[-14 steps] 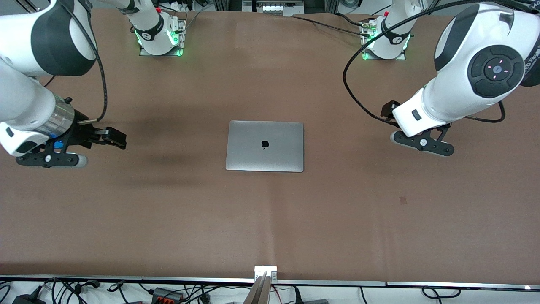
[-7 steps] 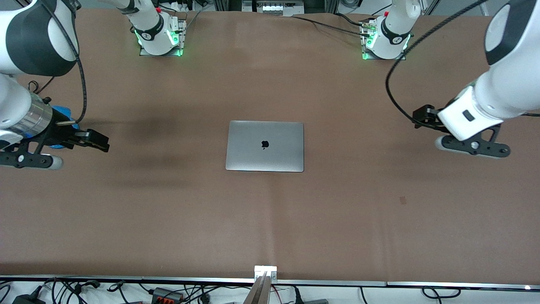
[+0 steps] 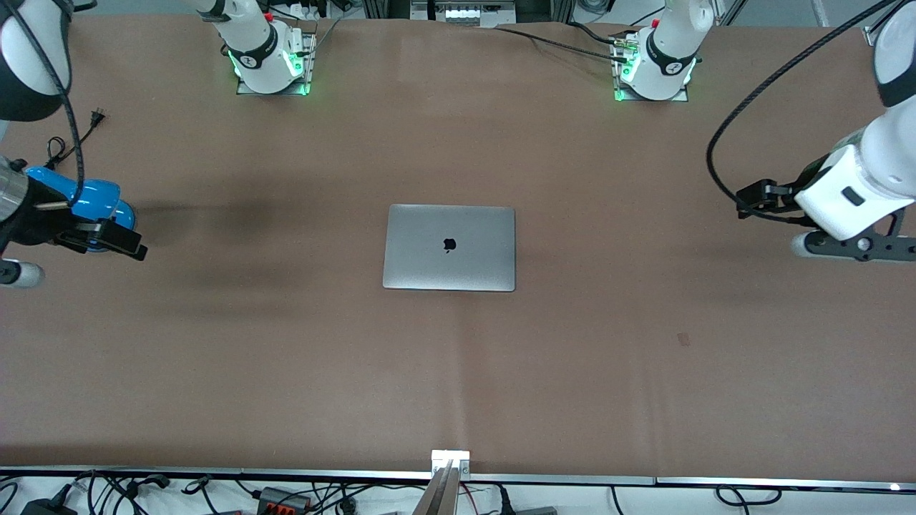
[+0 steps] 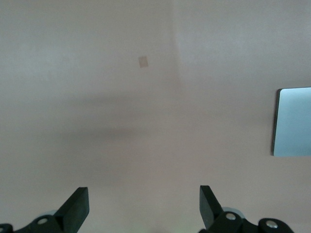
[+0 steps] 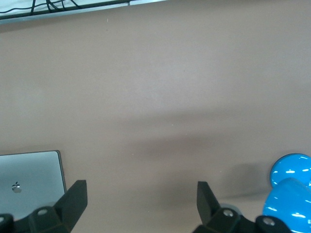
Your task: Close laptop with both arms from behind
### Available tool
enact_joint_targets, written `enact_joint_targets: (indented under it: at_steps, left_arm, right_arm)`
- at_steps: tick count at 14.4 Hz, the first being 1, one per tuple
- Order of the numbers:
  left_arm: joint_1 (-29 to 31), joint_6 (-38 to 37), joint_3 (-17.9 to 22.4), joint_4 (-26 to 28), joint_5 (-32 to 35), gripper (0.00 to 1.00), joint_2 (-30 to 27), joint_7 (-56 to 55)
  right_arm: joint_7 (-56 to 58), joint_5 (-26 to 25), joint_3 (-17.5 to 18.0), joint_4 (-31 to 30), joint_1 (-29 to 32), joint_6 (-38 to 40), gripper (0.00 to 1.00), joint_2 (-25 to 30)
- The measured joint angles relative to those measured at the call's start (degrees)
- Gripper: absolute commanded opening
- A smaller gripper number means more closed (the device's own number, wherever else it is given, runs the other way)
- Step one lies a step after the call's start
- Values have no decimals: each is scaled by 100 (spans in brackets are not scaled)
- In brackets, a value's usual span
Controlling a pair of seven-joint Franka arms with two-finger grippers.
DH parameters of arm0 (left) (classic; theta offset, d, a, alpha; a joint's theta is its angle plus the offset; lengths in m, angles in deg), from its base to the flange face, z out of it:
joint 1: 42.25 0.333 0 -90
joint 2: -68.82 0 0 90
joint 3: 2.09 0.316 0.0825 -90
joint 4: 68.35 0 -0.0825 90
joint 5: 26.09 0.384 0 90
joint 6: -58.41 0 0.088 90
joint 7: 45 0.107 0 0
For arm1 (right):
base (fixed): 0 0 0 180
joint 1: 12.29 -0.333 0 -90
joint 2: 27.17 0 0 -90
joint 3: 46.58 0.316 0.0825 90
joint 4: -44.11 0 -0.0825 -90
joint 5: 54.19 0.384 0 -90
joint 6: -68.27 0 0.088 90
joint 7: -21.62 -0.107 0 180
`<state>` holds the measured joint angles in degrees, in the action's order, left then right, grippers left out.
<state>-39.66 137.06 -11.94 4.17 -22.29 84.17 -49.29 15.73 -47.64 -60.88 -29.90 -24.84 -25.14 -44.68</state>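
The silver-grey laptop (image 3: 449, 247) lies shut and flat at the middle of the table, lid up with the black apple logo showing. My left gripper (image 3: 851, 247) hangs over bare table toward the left arm's end, well apart from the laptop. In the left wrist view the gripper (image 4: 144, 208) is open and empty, and an edge of the laptop (image 4: 293, 121) shows. My right gripper (image 3: 14, 272) is over the right arm's end of the table, partly out of frame. In the right wrist view it (image 5: 141, 206) is open and empty, with a corner of the laptop (image 5: 30, 177) in sight.
A blue desk lamp (image 3: 86, 200) stands at the right arm's end beside the right gripper; it also shows in the right wrist view (image 5: 289, 189). Its cord and plug (image 3: 89, 121) lie close by. A small patch (image 3: 683, 339) marks the brown table cover.
Both arms have swung outward, away from the laptop toward their own ends of the table. The blue lamp has come into view. The laptop has not moved.
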Motion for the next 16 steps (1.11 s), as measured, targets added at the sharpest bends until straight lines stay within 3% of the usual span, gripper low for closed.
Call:
enact_joint_targets:
  at_steps: [2, 4, 8, 16]
  left_arm:
    - [-13, 261, 250, 623, -137, 100, -504, -1]
    - [-39, 411, 371, 1253, -170, 100, -1072, -4]
    - [-236, 674, 601, 1774, -171, 100, -1649, -8]
    - [-257, 730, 615, 1914, -178, 100, -1768, -8]
  right_arm:
    - [-4, -236, 610, 0, 541, 0, 100, 119]
    - [-5, -332, 964, -8, 858, 1, 100, 210]
    - [-4, -357, 1093, -83, 972, -2, 100, 284]
    - [147, -542, 1130, -249, 1038, 208, 100, 413]
